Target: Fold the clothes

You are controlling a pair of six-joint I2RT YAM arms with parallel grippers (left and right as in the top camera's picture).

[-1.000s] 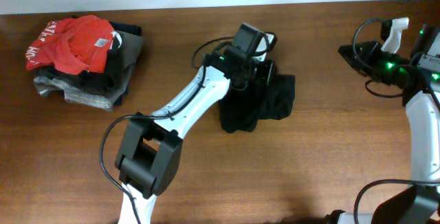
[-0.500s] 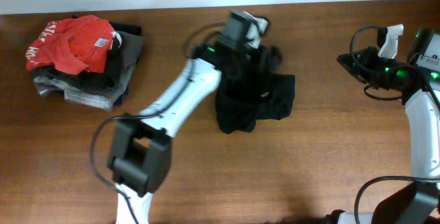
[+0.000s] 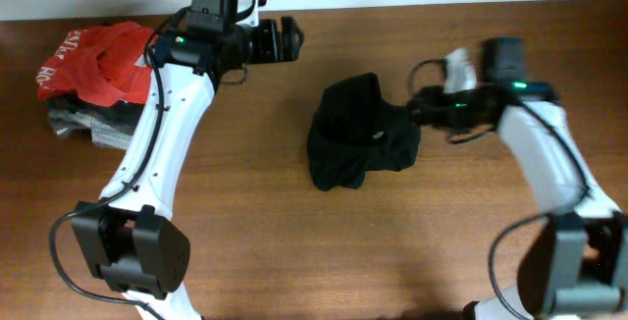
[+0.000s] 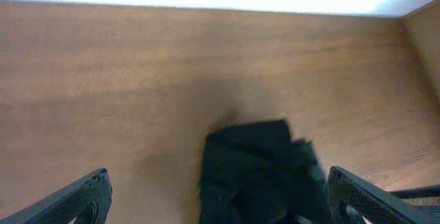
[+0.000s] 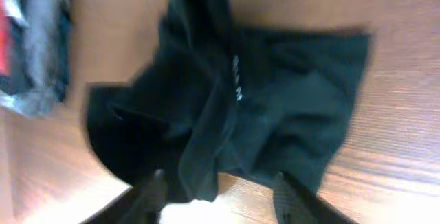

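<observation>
The black shirt [image 3: 358, 133] lies crumpled in a loose heap near the middle of the wooden table [image 3: 442, 232], not folded, with 1 lobe bunched up toward the far edge. The left gripper [image 3: 280, 40] hangs above bare wood near the far edge, between the shirt and the pile at the left, well apart from both. In its wrist view, the left gripper [image 4: 218, 179] has its 2 fingers [image 4: 82, 196] spread wide with nothing between them, and the shirt [image 4: 258, 176] sits below and ahead. The right gripper [image 3: 416, 112] is at the right edge of the shirt. Its wrist view is blurred, but its 2 fingers [image 5: 302, 200] stand apart at the near border of the cloth [image 5: 234, 107], which shows a small white tag [image 5: 237, 80] near its middle. Whether they touch the fabric cannot be told. At the far left, a red garment [image 3: 98, 60] tops a stack of grey and dark garments [image 3: 118, 124].
</observation>
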